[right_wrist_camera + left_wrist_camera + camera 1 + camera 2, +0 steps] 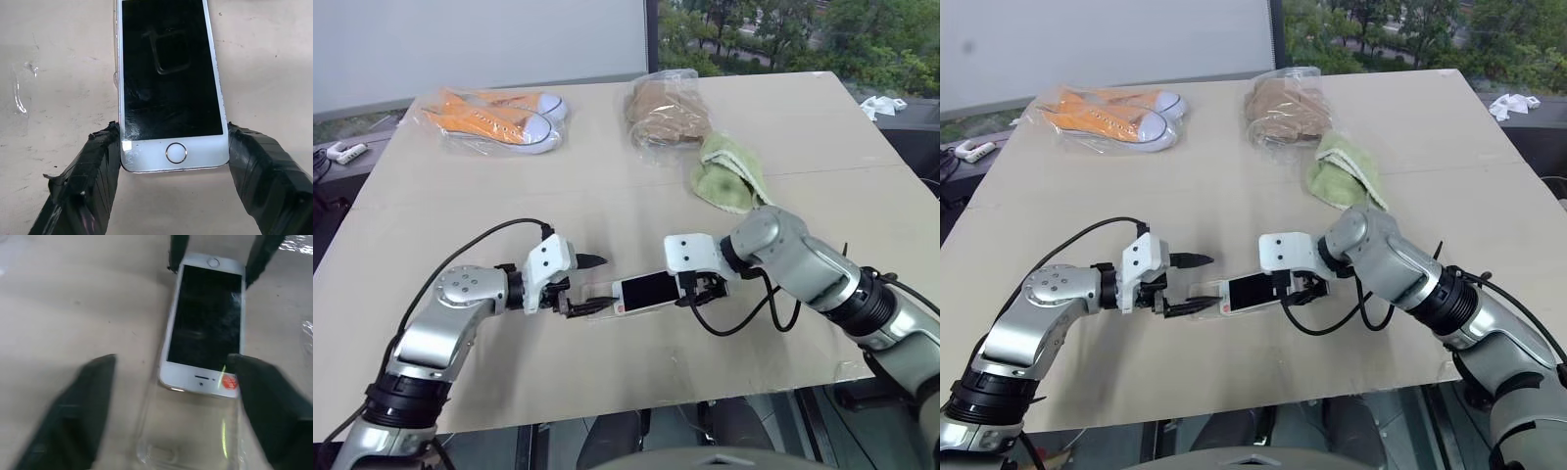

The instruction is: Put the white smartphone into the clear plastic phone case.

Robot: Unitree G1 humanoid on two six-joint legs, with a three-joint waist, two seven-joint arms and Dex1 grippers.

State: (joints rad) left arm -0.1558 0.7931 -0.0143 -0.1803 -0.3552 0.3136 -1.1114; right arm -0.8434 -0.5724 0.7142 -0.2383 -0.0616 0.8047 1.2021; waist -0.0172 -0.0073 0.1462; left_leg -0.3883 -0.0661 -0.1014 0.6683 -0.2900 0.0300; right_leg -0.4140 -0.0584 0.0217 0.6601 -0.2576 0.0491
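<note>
Beige counter [607, 186] carries the phone [648, 290] at lower centre, long axis left-right, pinched by the right gripper [703, 286] fingers; the case [190, 431] is straddled by the half-open left gripper [579, 286], phone end entering it.

The two eye views look from head height forward and down over the pale beige rectangular worktop [607, 186], taking in its whole spread up to the window behind; they share nearly the same scene, the right eye's picture set a little to one side. The left wrist view looks along its own black fingers [78, 411] from very close above the worktop, facing the small flat white smartphone with a black screen [205, 323]. The right wrist view faces that same phone from its opposite end, equally close. Both wrist views share the phone and the bare worktop around it.
</note>
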